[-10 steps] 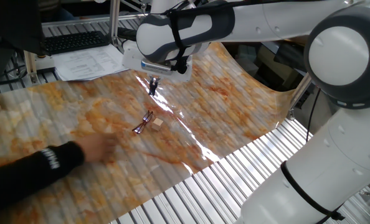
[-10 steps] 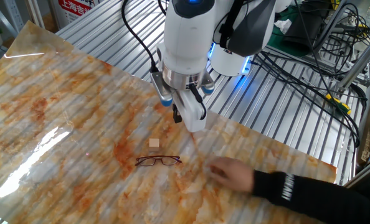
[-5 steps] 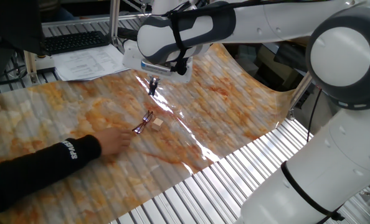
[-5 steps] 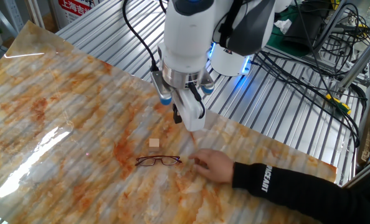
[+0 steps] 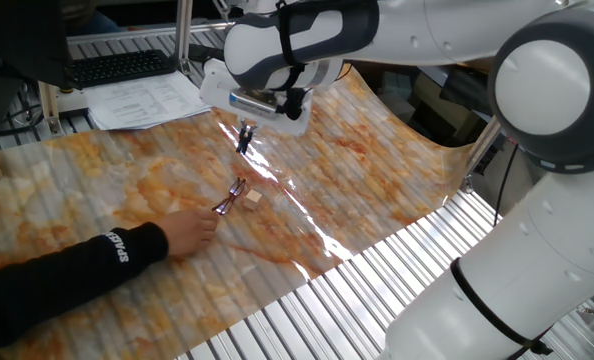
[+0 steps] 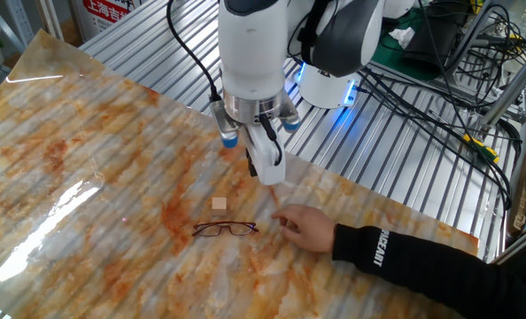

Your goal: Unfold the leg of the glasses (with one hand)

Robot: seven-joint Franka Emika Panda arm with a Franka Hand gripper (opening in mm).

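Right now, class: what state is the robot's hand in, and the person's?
Robot hand: above the glasses, holding nothing; closed.
Person's hand: on the table beside the glasses, holding nothing.

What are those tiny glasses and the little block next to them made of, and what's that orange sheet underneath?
The glasses look like thin dark wire, probably metal, with clear lenses. The block looks like pale matte wood. The sheet seems glossy plastic printed like marble: it shows glare and ripples.
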